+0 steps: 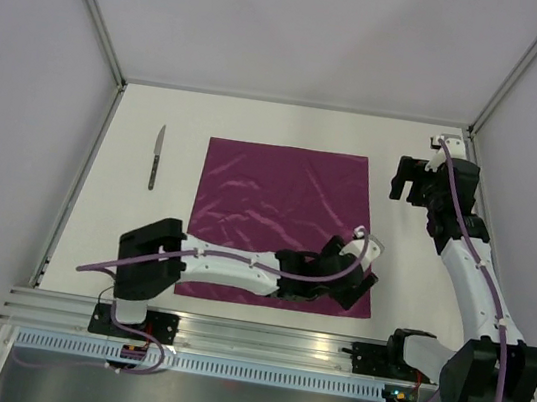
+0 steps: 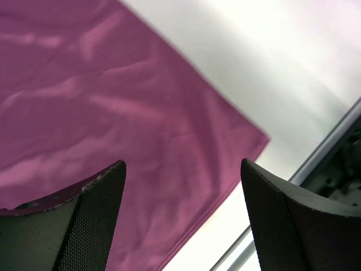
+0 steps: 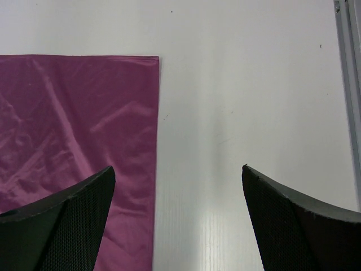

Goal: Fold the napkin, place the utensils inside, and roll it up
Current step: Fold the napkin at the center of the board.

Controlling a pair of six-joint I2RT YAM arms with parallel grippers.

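Observation:
The magenta-purple napkin [image 1: 268, 201] lies flat and unfolded in the middle of the table. It also shows in the left wrist view [image 2: 113, 113] and the right wrist view [image 3: 73, 124]. A knife [image 1: 156, 157] with a silver blade and darker handle lies on the table left of the napkin. My left gripper [image 1: 362, 288] is open and empty, just above the napkin's near right corner [image 2: 256, 141]. My right gripper [image 1: 409, 192] is open and empty, above bare table right of the napkin's far right corner [image 3: 157, 57].
The white table [image 1: 123, 230] is walled by grey panels with metal posts at the far corners [image 1: 119, 83]. A slotted metal rail [image 1: 248, 340] runs along the near edge. It shows at the right of the left wrist view [image 2: 333, 152].

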